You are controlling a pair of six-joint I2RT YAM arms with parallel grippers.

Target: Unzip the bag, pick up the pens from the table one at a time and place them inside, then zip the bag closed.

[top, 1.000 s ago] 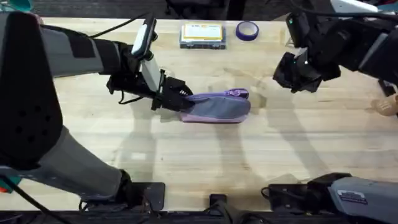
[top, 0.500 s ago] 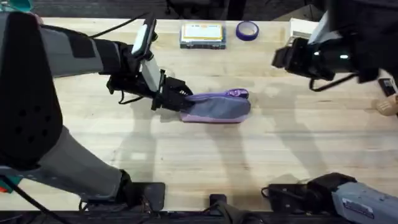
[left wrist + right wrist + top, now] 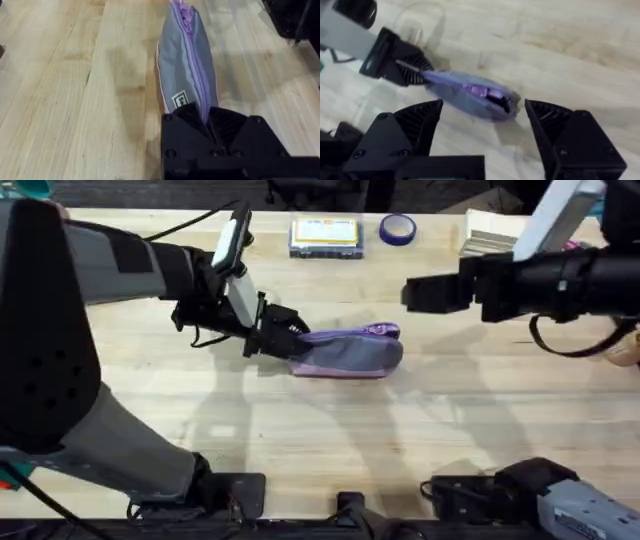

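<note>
The bag point(image 3: 350, 352), a grey pouch with lilac trim, stands upright on the table point(image 3: 330, 440) near its middle. My left gripper point(image 3: 283, 338) is shut on the bag's left end. In the left wrist view its black fingers point(image 3: 192, 117) pinch that end of the bag point(image 3: 186, 60), and the lilac zipper runs closed along the top. My right gripper point(image 3: 412, 294) hovers open above and to the right of the bag, pointing left. In the right wrist view the bag point(image 3: 465, 92) and its lilac zipper pull lie between the spread fingers of the right gripper point(image 3: 484, 109). The pens are out of view.
A clear flat box with a yellow label point(image 3: 325, 235) and a purple tape roll point(image 3: 397, 227) sit at the table's far edge. A pale stack point(image 3: 488, 235) lies at the far right, partly behind the right arm. Bare wood spreads in front of the bag.
The right arm has risen and turned, and its gripper now points toward the bag. The left arm and the bag have not moved.
</note>
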